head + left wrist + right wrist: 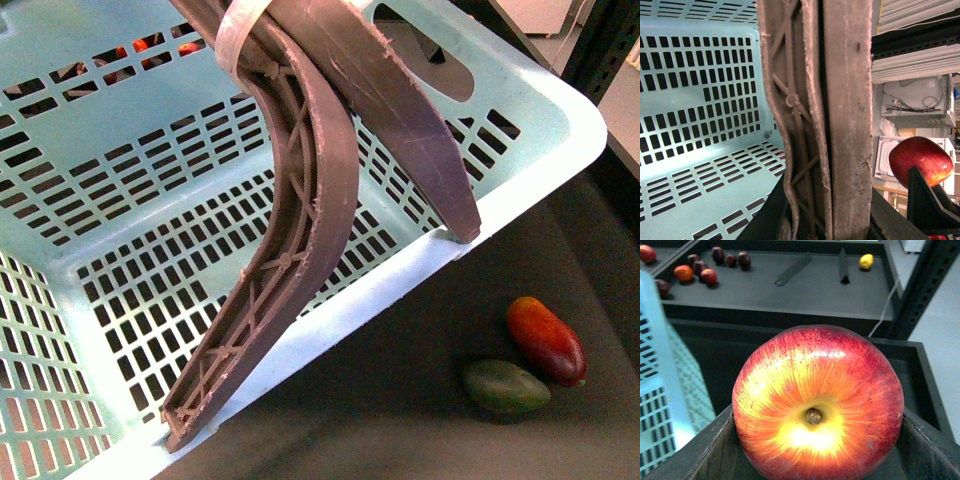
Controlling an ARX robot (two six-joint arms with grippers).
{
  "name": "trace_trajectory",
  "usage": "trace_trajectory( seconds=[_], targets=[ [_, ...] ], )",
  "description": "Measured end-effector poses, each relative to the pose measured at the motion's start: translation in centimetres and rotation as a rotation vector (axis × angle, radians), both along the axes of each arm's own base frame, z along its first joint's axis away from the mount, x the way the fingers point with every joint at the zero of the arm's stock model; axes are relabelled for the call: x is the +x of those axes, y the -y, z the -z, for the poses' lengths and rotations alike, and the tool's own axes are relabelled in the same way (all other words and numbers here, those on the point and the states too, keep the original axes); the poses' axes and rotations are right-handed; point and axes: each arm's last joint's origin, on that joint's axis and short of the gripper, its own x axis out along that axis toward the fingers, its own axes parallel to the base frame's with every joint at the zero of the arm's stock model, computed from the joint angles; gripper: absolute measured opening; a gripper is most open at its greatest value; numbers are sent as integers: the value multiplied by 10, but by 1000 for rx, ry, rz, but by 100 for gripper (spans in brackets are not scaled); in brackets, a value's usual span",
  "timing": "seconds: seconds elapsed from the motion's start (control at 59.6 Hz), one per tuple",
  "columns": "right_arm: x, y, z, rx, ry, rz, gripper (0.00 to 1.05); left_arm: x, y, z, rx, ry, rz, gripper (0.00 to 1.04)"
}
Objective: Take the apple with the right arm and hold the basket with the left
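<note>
Closest to me, my right pincer (pixel 815 456) is closed on the apple (pixel 817 402), one dark jaw pressing each side. The apple's stem dimple and yellow blush face my right wrist camera. It is held off the surface, and the left wrist view shows it out beyond the basket's wall, in the air.

My left pincer (pixel 327 332) is clamped on the brown handle of the pale blue basket (pixel 120 200). The handle is ribbed on one side and smooth on the other, and the dark fingers hold it between them. The basket sits tilted, filling most of my front view.

Beyond the basket's corner, on the dark surface (pixel 400 410), a red-orange fruit (pixel 545 340) and a green fruit (pixel 505 388) lie just beside each other, well apart from the basket.

Farthest off, another dark surface (pixel 790 295) carries several small red fruits (pixel 702 272) and one yellow fruit (pixel 866 261).
</note>
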Motion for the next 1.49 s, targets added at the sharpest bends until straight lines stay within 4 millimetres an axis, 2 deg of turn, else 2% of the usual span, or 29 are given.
trace_trajectory(
  seconds=[0.017,0.285,0.621,0.755,0.839,0.939,0.99,1.141,1.225,1.325,1.426,1.493],
  targets=[
    [0,-11,0,-2,-2,-27,75,0,0,0,-1,0,1,19],
    [3,-61,8,-31,-28,-129,75,0,0,0,0,0,0,19],
    [-3,-103,23,-69,-66,-226,75,0,0,0,1,1,-1,19],
    [-5,-113,29,-80,-78,-251,75,0,0,0,-1,0,2,19],
    [-4,-114,30,-83,-79,-244,76,0,0,0,-1,0,3,19],
    [-2,-111,30,-73,-76,-220,92,0,0,0,0,0,1,19],
    [-2,-106,26,-54,-62,-202,97,0,0,0,1,0,0,19],
    [-7,-85,11,-20,12,-115,96,0,0,0,1,1,7,19],
    [-14,-64,2,-4,75,-16,96,0,1,1,3,-2,4,19],
    [-25,-39,1,-4,107,83,96,0,0,1,10,2,-6,19],
    [-28,-33,2,-4,114,106,96,1,0,1,13,3,-9,19],
    [-30,-31,6,13,172,145,89,0,0,1,11,2,-2,19]
  ],
)
